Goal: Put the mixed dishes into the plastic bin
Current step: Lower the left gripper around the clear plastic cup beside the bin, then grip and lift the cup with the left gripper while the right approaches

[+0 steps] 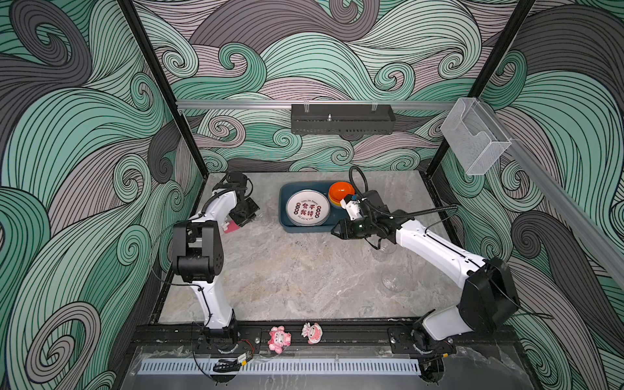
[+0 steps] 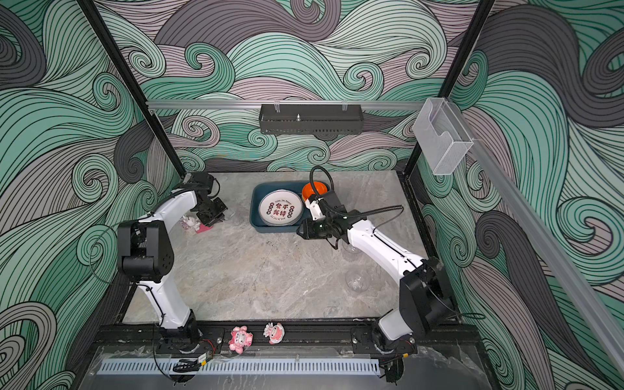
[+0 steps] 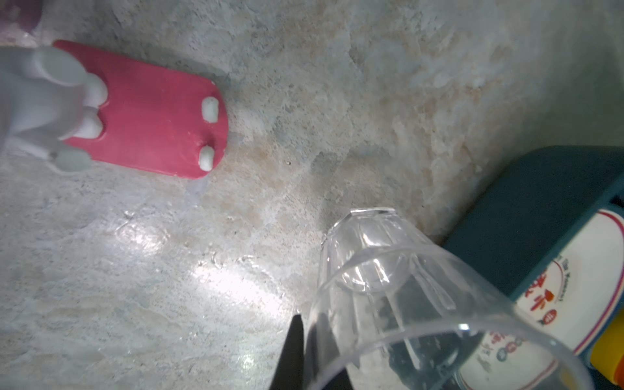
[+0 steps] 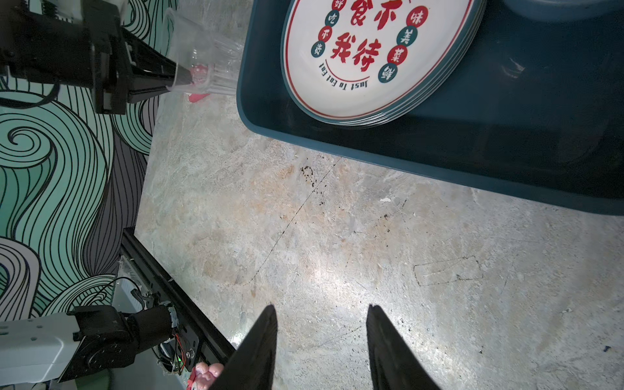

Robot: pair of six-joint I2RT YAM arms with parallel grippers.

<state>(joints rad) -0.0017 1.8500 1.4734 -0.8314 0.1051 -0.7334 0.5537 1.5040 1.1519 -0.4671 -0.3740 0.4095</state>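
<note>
Clear-walled, the drinking glass (image 3: 388,287) is pinched at its rim by the left gripper (image 3: 305,326). One dark finger (image 3: 292,341) is pressed to the outside of the wall, and the other is seen through it from inside. The glass is held tilted, with its base pointed toward the plastic bin (image 3: 540,209), just beside the bin's outer wall and outside it. Whether the base touches the table (image 3: 169,270) cannot be told.

The right gripper (image 4: 320,307) is held part-way open with nothing between its jaws, above bare table near the bin's front wall. Stacked plates (image 1: 307,207) and an orange bowl (image 1: 341,189) are seen inside the bin.

In both top views the held glass is nearly lost against the stone, and the left fingertips are hidden. A further glass (image 1: 393,282) by the right arm is only a faint outline.
</note>
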